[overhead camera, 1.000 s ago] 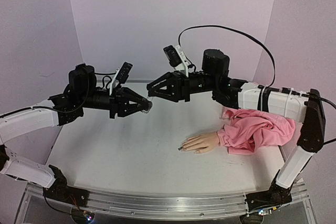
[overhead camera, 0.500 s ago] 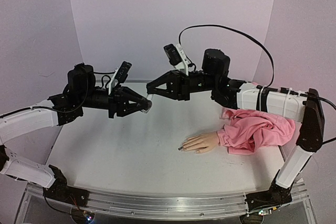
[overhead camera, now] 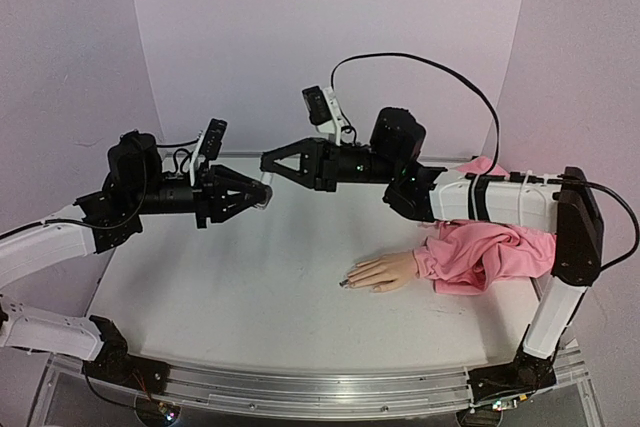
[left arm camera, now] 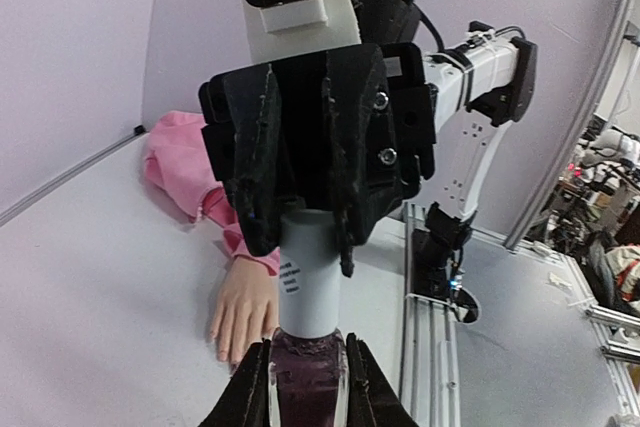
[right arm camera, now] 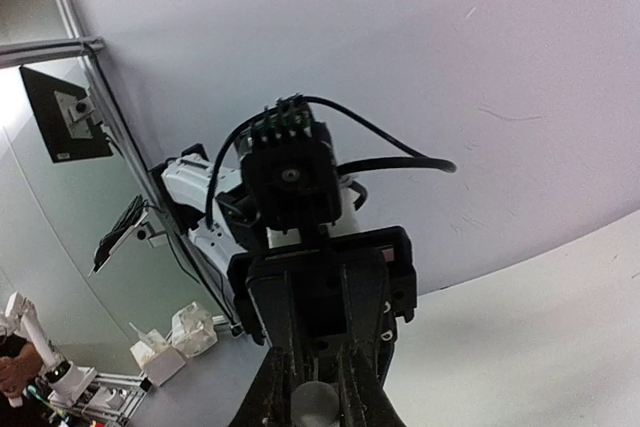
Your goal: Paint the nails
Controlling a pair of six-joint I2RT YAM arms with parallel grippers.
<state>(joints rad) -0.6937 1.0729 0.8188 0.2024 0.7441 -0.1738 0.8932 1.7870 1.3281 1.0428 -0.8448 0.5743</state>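
Starting on my left: my left pincer (overhead camera: 258,194) is closed tight on the dark purple glass body of a little polish bottle (left arm camera: 308,392). It holds the bottle up in the air over the back of the table (overhead camera: 250,287), roughly upright, cap end up. My wrist cam shows the glass wedged between both fingers.

Right next to it, nose to nose, is my right pincer (overhead camera: 267,161). It's clamped shut on the bottle's white cap (left arm camera: 308,292), one finger on each side. In the right wrist view the cap is just a pale round bit between my fingertips, with the left arm's gripper behind it.

So both pincers are on the same bottle, one on each end, well above the tabletop.

Further right and nearer to me, the mannequin hand (overhead camera: 385,271) lies flat on the table, palm down, fingers pointing left. The nails (overhead camera: 345,282) are at those fingertips, well apart from both pincers. They look darkish from above, but they're too small to say much more. The pink sleeve (overhead camera: 490,252) is bunched up at the wrist, under my right forearm.
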